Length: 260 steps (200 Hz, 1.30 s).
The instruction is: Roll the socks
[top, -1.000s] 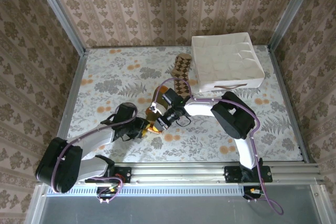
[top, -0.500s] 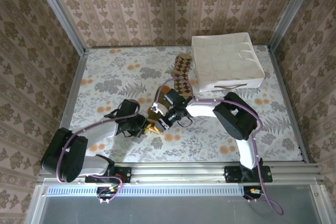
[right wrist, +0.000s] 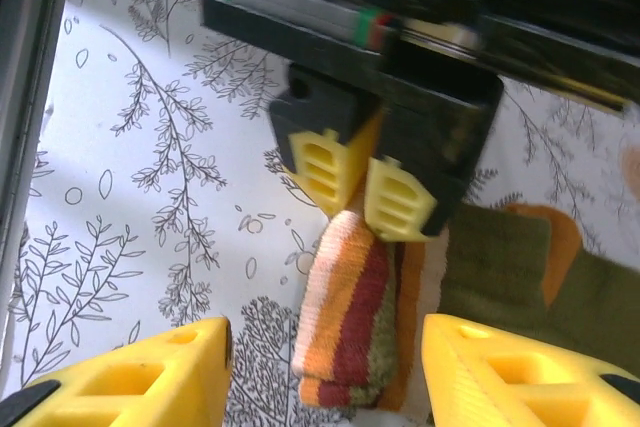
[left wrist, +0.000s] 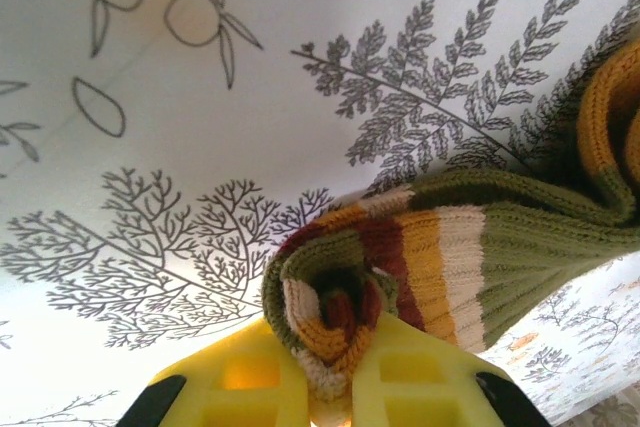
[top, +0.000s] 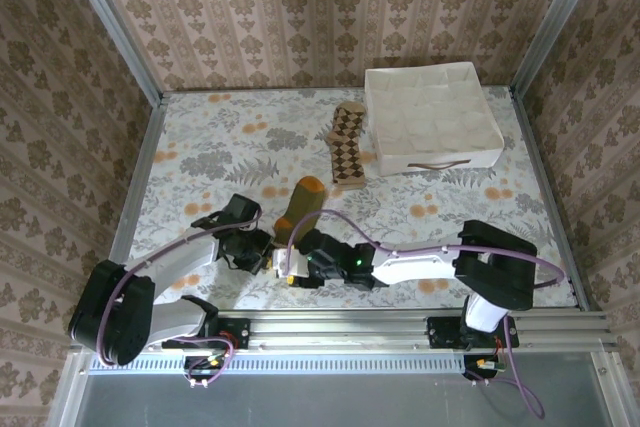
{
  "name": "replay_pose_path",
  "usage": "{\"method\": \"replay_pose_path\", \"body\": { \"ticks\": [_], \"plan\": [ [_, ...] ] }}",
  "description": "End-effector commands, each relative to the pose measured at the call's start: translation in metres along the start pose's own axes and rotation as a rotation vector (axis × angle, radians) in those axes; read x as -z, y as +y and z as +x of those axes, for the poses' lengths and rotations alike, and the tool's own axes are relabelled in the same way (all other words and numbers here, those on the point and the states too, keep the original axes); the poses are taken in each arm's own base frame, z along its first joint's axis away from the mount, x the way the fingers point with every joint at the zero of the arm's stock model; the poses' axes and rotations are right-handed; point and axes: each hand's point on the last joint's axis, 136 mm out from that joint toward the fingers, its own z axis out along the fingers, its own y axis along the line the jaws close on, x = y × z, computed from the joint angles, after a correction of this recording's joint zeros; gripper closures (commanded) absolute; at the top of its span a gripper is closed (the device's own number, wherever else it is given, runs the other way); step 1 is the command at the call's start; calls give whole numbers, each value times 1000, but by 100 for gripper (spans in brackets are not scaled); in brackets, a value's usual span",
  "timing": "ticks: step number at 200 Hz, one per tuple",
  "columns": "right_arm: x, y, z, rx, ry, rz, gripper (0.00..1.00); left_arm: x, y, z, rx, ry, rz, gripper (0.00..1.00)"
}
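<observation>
Two socks lie on the counter (top: 200,137). The olive-green striped sock (left wrist: 450,247), cuff rolled, is pinched in the left gripper (left wrist: 338,352) jaws near the front edge. The argyle sock (top: 347,147) lies flat beside the white box (top: 430,117). The right gripper (right wrist: 325,372) jaws gape wide, holding nothing.

left claw (left wrist: 335,349) fingers: cut by bottom edge | striped sock (left wrist: 450,257): runs off right edge | right claw (right wrist: 325,342) fingers: cropped below

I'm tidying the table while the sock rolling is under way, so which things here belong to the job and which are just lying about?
Job: striped green sock, pinched at its cuff by the left gripper; argyle sock; right gripper, open.
Lying about: white divided box; floral table cover.
</observation>
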Motion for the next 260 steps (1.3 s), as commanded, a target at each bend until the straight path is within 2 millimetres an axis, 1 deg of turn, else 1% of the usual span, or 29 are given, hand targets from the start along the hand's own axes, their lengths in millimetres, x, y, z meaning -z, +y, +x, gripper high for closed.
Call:
{"method": "replay_pose_path", "body": {
  "ticks": [1, 14, 24, 47, 60, 75, 82, 89, 115, 130, 141, 145, 166, 174, 188, 199, 218, 250, 257, 260],
  "plan": [
    [-11, -15, 0, 164, 56, 138, 47, -2, 54, 0, 80, -10, -207, 100],
    [-17, -10, -1, 198, 67, 135, 48, -3, 53, 0, 81, -7, -207, 100],
    [-22, -8, 4, 208, 87, 133, 49, -3, 53, 0, 83, -4, -206, 100],
    [-34, -12, 16, 223, 144, 172, 51, -3, 53, 0, 82, -2, -200, 100],
    [-40, -14, 22, 232, 173, 186, 55, -3, 52, 0, 79, 1, -197, 100],
    [-44, -15, 26, 231, 190, 193, 65, -3, 52, 0, 80, 2, -194, 100],
    [-45, -15, 28, 224, 199, 193, 73, -3, 52, 0, 82, 3, -194, 100],
    [-45, -14, 30, 213, 210, 188, 80, -3, 52, 0, 83, 4, -189, 100],
    [-42, -9, 40, 152, 232, 151, 100, 1, 49, -2, 77, 0, -173, 100],
    [-38, -4, 46, 92, 239, 104, 100, 5, 45, -3, 73, -8, -149, 100],
    [-35, 3, 52, 29, 240, 32, 100, 8, 41, -3, 62, -16, -123, 86],
    [-34, 6, 53, 7, 237, 2, 100, 11, 39, -8, 85, -29, -105, 82],
    [-30, 24, 64, -111, 249, -149, 100, 23, 27, -15, 86, -67, -23, 61],
    [-30, 28, 69, -164, 259, -197, 100, 28, 22, -16, 81, -79, 11, 54],
    [-28, 36, 77, -252, 268, -280, 100, 36, 15, -17, 69, -93, 52, 48],
    [-26, 39, 82, -313, 270, -329, 100, 39, 11, -16, 55, -94, 77, 45],
    [-23, 41, 89, -407, 273, -396, 100, 40, 6, -12, 44, -77, 110, 45],
    [-22, 41, 101, -510, 303, -467, 100, 35, 0, -3, 37, -65, 154, 50],
    [-22, 40, 103, -531, 313, -477, 100, 34, -2, -4, 48, -69, 166, 52],
    [-22, 40, 104, -540, 316, -480, 100, 32, -2, 1, 31, -60, 164, 52]
  ]
}}
